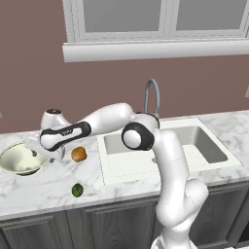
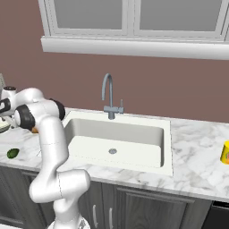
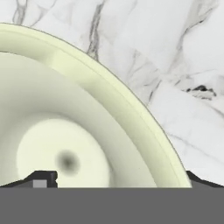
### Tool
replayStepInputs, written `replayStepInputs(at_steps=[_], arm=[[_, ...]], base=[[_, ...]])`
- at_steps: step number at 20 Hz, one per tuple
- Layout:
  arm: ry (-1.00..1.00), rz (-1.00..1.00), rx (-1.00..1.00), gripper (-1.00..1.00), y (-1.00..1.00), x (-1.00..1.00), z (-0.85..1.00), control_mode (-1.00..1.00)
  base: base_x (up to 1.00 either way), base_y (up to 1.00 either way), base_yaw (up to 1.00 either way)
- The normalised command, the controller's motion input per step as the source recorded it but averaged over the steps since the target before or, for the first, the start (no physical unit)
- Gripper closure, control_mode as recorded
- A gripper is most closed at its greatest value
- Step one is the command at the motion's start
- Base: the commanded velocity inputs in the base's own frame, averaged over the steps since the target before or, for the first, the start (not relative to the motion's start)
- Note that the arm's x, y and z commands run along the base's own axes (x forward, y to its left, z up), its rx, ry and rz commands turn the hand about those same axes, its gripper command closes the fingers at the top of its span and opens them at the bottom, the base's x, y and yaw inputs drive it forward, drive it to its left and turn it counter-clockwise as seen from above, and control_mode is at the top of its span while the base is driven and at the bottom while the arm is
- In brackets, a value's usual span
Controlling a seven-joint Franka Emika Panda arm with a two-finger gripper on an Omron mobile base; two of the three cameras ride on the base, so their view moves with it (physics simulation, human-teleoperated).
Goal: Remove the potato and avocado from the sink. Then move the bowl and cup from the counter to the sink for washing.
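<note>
White marble counter (image 1: 53, 187) carried everything I could see at that moment. I had the arm stretched out to the left end of the counter, with the gripper (image 1: 36, 151) low over the bowl (image 1: 17, 158), which sat near the counter's left edge, close to the back wall. From the hand camera I looked straight down into the bowl's pale cream-green inside, and its rim curved between the two dark fingertips (image 3: 43, 177), one over the bowl's hollow and the other outside the rim over bare marble. The jaws stood wide apart, straddling the rim, and I could not tell whether either tip touched it.

The potato (image 1: 79, 154) lay on the counter between the bowl and the left edge of the sink (image 1: 165, 172), just beside the forearm. The avocado (image 1: 77, 189) lay nearer the counter's front edge, apart from the potato. The sink basin held nothing but its drain (image 2: 112, 151), with the faucet (image 2: 108, 96) standing at its back edge. From the right base camera I saw the cup (image 2: 225, 152) far along the counter to the right of the sink.
</note>
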Motion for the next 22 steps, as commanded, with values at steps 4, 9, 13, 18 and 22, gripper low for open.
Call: replayStepInputs(at_steps=[4, 9, 13, 18, 22], arm=[[0.00, 0.00, 0.00, 1.00, 0.08, 0.00, -0.05, -1.00], [0.00, 0.00, 0.00, 1.00, 0.01, 0.00, 0.04, -1.00], [-0.07, 0.00, 0.00, 1.00, 0.00, 0.00, 0.19, -1.00], [-0.18, 0.00, 0.00, 1.00, -0.01, 0.00, 0.36, -1.00], [-0.17, 0.00, 0.00, 1.00, -0.12, -0.01, 0.39, -1.00]], base=[[0.00, 0.00, 0.00], [0.00, 0.00, 0.00], [0.00, 0.00, 0.00], [0.00, 0.00, 0.00], [0.00, 0.00, 0.00]])
